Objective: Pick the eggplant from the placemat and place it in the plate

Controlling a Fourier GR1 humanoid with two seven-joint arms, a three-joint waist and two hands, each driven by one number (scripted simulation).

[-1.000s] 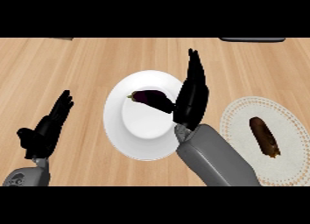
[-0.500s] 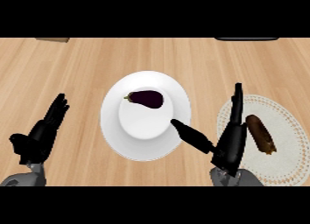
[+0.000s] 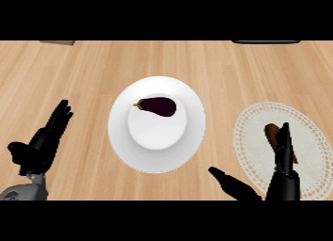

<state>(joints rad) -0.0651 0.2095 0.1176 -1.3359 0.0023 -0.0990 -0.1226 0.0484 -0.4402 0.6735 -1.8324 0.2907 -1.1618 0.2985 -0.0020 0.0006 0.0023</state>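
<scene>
Head view: eggplant (image 3: pixel 157 106) lies in the upper part of the white plate (image 3: pixel 131 150) on the wooden tabletop (image 3: pixel 72 75), touched by neither robot hand, and no writing or labels show anywhere. Right robot hand (image 3: pixel 283 162) released, fingers straight, wrist cut off at the lower edge; its fingers overlap the lace placemat (image 3: pixel 315 141) and hide part of a brown item (image 3: pixel 271 133) I can't identify. Left robot hand (image 3: pixel 44 141) rests open at lower left, fingers up; two dark objects at the top edge are cut off and unreadable.
</scene>
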